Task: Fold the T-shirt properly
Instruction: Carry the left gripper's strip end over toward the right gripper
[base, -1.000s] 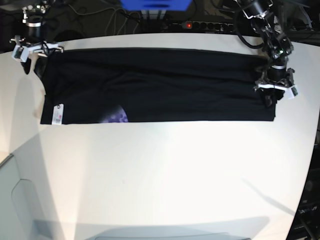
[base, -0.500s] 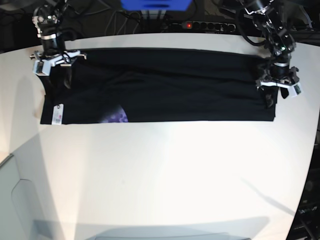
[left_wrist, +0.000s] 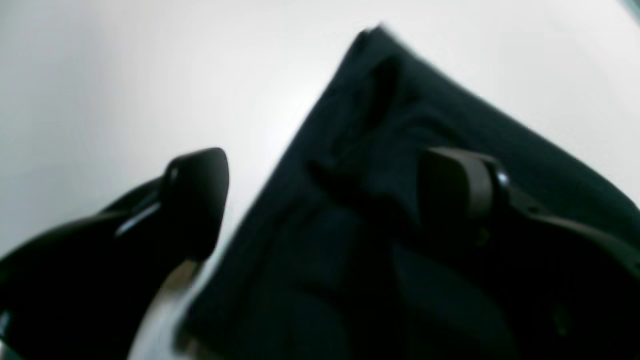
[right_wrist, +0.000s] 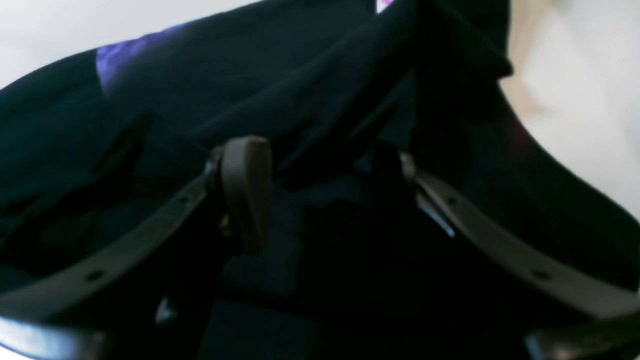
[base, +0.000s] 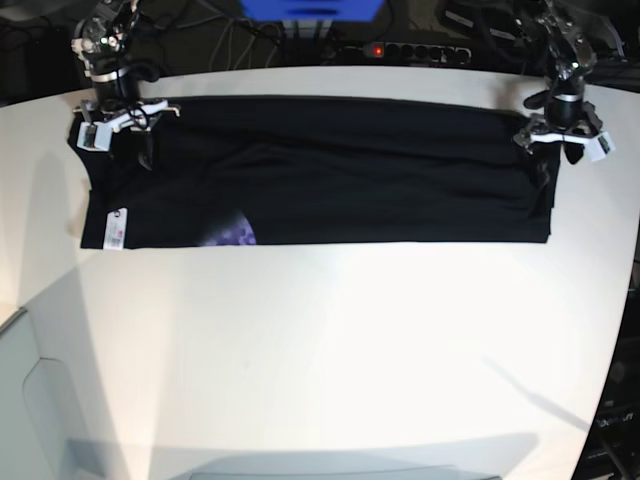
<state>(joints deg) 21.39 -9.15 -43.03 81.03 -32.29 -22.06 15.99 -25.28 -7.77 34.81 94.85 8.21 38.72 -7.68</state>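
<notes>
Near field, wrist views. Left gripper (left_wrist: 320, 200): the 2 fingers (left_wrist: 197, 192) stand wide apart with nothing between them. 1 is over bare table, the other over the black cloth, so the shirt's right-hand edge lies loose beneath. 1 second ago this gripper was already above that edge, half open; it has since opened wider and risen a little toward the far side.

Right gripper (right_wrist: 325, 200): fingers spread, dark folds bunched in the gap. The view is too dim and blurred to say whether cloth is pinched or only lying beneath; cannot tell if anything is held. In the base view it has moved inward from the table's corner and now stands over the shirt's far left corner (base: 118, 118).

The T-shirt (base: 320, 170) lies flat as 1 long black band across the far half of the table (base: 330, 350), white tag (base: 116, 228) at the near left corner, a purple patch of print (base: 235, 233) showing at the near edge.

Judgement: lengthwise fold looks set down and 1 end released; the crosswise folds are not yet done.

Surface: white, glossy, bright glare over the near half, otherwise bare. Beyond the far edge: cables, a power strip with a red light (base: 377, 49), a blue object (base: 310, 8).
</notes>
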